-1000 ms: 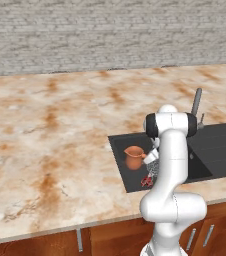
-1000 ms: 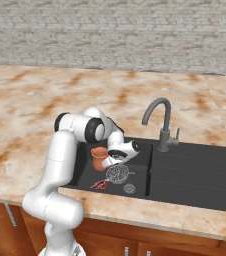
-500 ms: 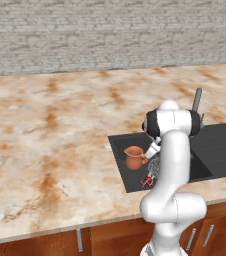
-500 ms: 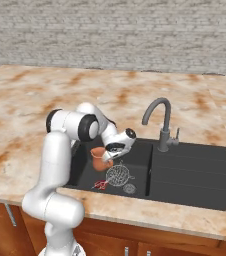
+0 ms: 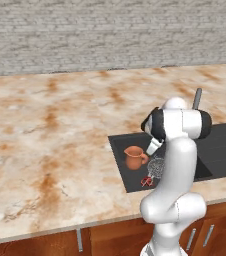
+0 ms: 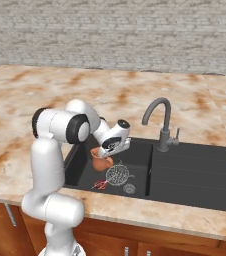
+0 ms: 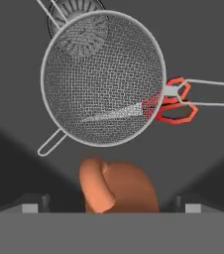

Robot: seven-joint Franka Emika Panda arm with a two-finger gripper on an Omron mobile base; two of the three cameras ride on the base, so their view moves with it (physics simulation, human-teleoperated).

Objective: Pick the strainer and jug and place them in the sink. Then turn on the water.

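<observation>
- The jug (image 6: 101, 161) and the strainer (image 6: 117, 175) both lie in the bowl of the sink (image 6: 195, 172), so by my reading the step left is the water.
- The gripper (image 6: 116, 145) hangs just above the jug with its fingers spread wide and nothing between them; in the hand view the jug (image 7: 118, 186) sits low between the two fingertips (image 7: 30, 204).
- The faucet (image 6: 160, 125) stands behind the edge between the bowl and the draining board, off to the gripper's right and farther back toward the wall; its small lever (image 6: 176, 136) sticks out on its far side.
- From the left base view, the faucet (image 5: 197, 99) pokes up just behind the arm's elbow.
- The strainer (image 7: 103, 78) lies just past the jug, its grey handle (image 7: 176, 101) pointing sideways.
- Nothing stands between hand and faucet, but the spout arches over the bowl, so a reach to the lever would probably need to go up and around it.
</observation>
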